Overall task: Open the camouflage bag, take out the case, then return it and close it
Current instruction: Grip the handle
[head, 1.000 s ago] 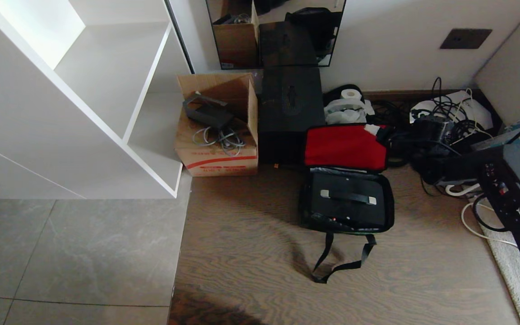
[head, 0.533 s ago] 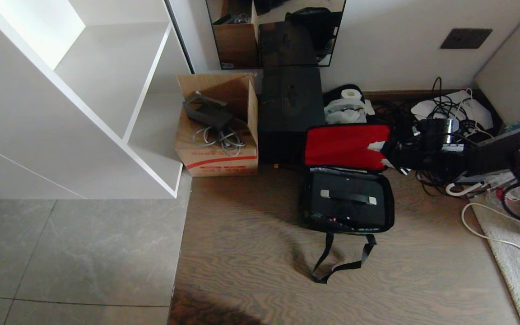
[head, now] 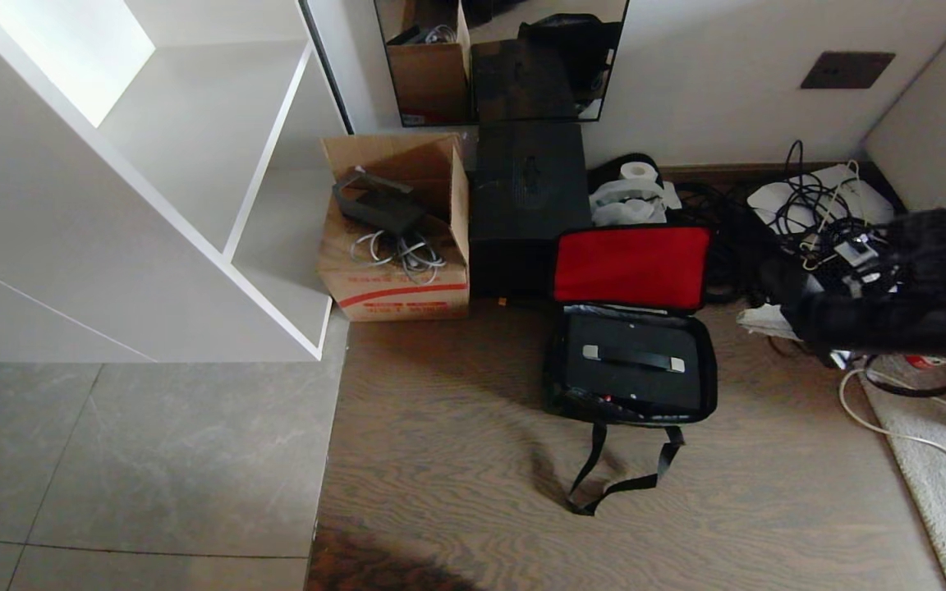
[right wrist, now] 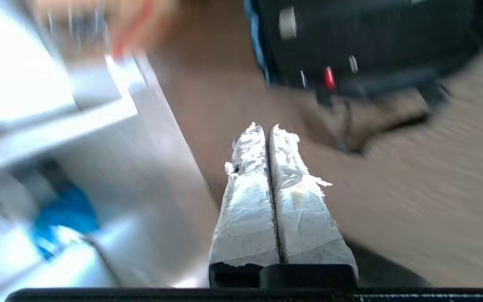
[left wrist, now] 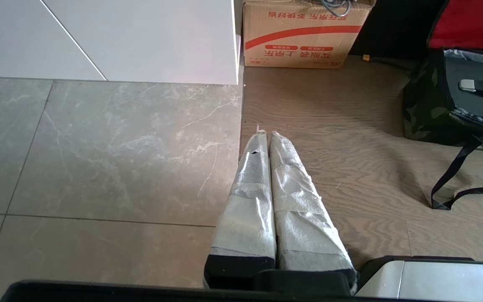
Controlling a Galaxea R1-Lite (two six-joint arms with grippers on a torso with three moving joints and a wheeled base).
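Observation:
The camouflage bag [head: 553,386] lies open on the wood floor, its red inner panel [head: 629,267] leaning back against the tall black box. The flat black case [head: 633,382] lies inside it, silver-ended handle [head: 633,359] up. The bag's black strap [head: 604,484] trails toward me. My right arm [head: 875,324] is blurred at the right, clear of the bag. The right gripper [right wrist: 266,128] is shut and empty above the floor, with the case [right wrist: 371,33] and a red latch [right wrist: 329,77] ahead of it. Over the tile-wood seam, the left gripper [left wrist: 266,134] stays shut and empty, left of the bag [left wrist: 421,113].
A cardboard box [head: 395,271] with cables and a tall black box [head: 526,205] stand behind the bag. White shelving [head: 194,164] fills the left. A tangle of cables [head: 818,205] lies at the right, a light rug [head: 941,468] in front of it.
My right arm has drawn back to the right, away from the red panel's corner, and its gripper has shut. The bag stays open and the case has not moved.

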